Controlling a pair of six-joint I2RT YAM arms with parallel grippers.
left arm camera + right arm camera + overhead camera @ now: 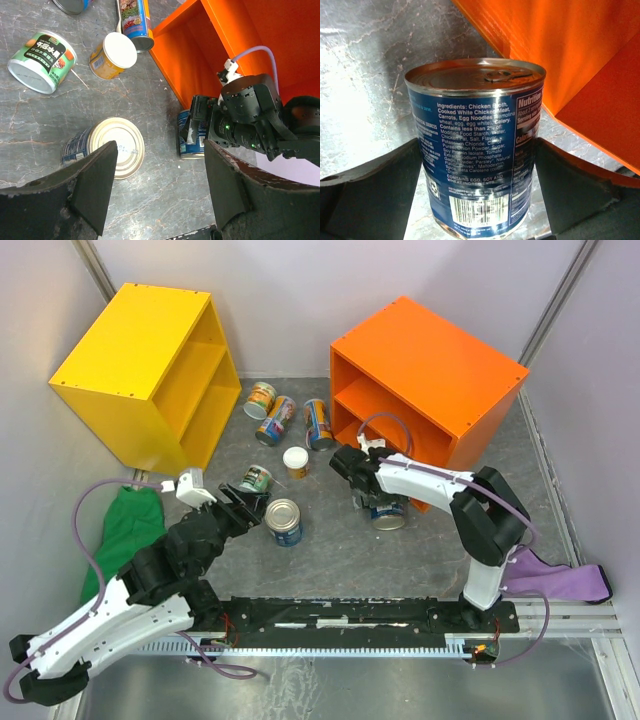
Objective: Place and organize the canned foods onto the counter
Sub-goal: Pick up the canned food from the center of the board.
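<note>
As the top view has it: blue tin (388,516) on its side on the table, just before the orange counter (440,360), right gripper (372,502) down around it!
Left wrist: left gripper (160,150) gapes wide, holding nothing, near a second blue tin (117,147); green can (42,60) lies tipped beyond.
Right wrist: jaws at both flanks. Squeezing or not, can't tell.
Handling: full, heavy, rigid, slick steel, I'd judge; take the mid-wall.
Label: "Ingredients: Chicken Broth", "Egg Noodles", "Nutrition".
</note>
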